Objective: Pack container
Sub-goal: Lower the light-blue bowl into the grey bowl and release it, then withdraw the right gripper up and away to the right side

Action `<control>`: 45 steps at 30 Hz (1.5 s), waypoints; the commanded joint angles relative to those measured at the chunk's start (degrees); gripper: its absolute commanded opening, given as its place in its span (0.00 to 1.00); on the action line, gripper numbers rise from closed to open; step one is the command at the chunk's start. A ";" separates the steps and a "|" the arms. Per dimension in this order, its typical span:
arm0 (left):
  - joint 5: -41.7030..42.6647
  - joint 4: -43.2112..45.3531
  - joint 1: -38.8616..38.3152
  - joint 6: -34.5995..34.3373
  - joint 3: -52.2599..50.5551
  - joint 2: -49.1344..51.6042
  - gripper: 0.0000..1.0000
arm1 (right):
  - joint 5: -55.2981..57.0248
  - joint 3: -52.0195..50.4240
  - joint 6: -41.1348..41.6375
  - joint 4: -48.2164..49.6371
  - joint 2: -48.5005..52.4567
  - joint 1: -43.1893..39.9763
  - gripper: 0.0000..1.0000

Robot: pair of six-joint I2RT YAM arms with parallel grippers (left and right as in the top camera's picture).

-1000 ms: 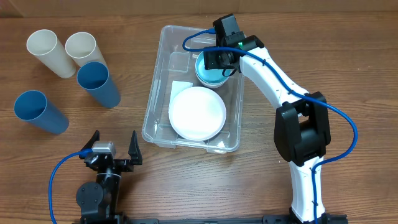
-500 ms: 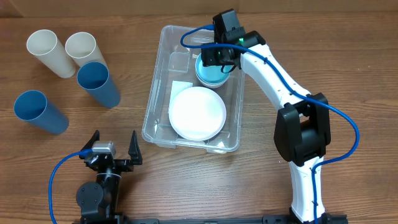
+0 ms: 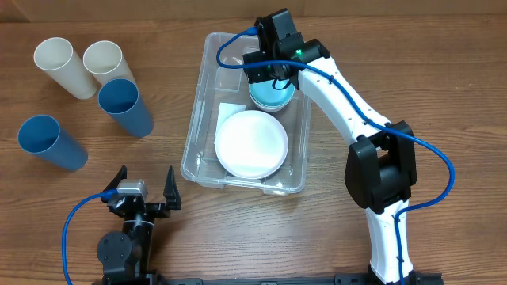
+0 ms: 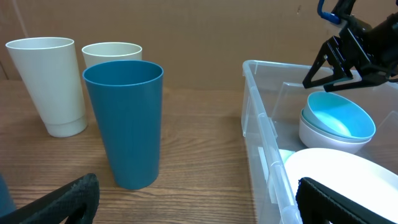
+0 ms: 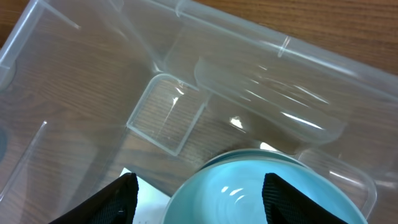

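R gripper (image 3: 271,77) jaws apart, over blue bowl (image 3: 268,98) in container (image 3: 200,127); L gripper (image 3: 145,177) apart.

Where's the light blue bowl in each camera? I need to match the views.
Overhead: light blue bowl upper centre, in the container's far end, beneath the right claw.
Left wrist: right of centre, inside the container.
Right wrist: bottom edge, centre.
Shared landmark: the clear container's wall.
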 commanded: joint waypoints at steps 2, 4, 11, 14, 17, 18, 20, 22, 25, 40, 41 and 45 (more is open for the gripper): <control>-0.31 0.04 0.35 0.70 -0.28 -0.50 1.00 | -0.37 1.64 -1.60 1.70 -1.62 -0.13 0.66; -0.31 0.04 0.35 0.70 -0.28 -0.50 1.00 | -0.37 1.53 -1.60 1.95 -1.29 -0.13 0.66; -0.31 0.04 0.35 0.70 -0.28 -0.50 1.00 | -0.44 0.42 -1.55 2.25 1.49 -0.13 0.66; -0.31 0.04 0.35 0.70 -0.28 -0.50 1.00 | -0.42 0.42 -1.55 2.12 1.79 -0.13 0.66; -0.31 0.04 0.35 0.70 -0.28 -0.50 1.00 | -0.42 0.42 -1.55 2.12 1.81 -0.13 0.66; -0.31 0.04 0.35 0.70 -0.28 -0.50 1.00 | -0.42 0.42 -1.57 2.12 1.95 -0.13 0.66; -0.31 0.04 0.35 0.70 -0.28 -0.50 1.00 | -0.42 0.42 -1.57 2.10 2.45 -0.13 0.66; -0.31 0.04 0.35 0.70 -0.28 -0.50 1.00 | -0.39 0.39 -1.60 1.92 3.06 -0.13 0.66; -0.31 0.04 0.35 0.70 -0.28 -0.50 1.00 | -0.39 0.39 -1.62 1.92 3.80 -0.13 0.66; -0.31 0.04 0.35 0.70 -0.28 -0.50 1.00 | -0.44 11.04 -2.84 -9.35 3.69 -0.07 0.67; -0.31 0.04 0.35 0.70 -0.28 -0.50 1.00 | -0.44 14.23 -2.84 -12.13 3.69 -0.04 0.68; -0.31 0.04 0.35 0.70 -0.28 -0.50 1.00 | -0.22 31.43 -1.16 -24.87 3.65 -0.11 0.74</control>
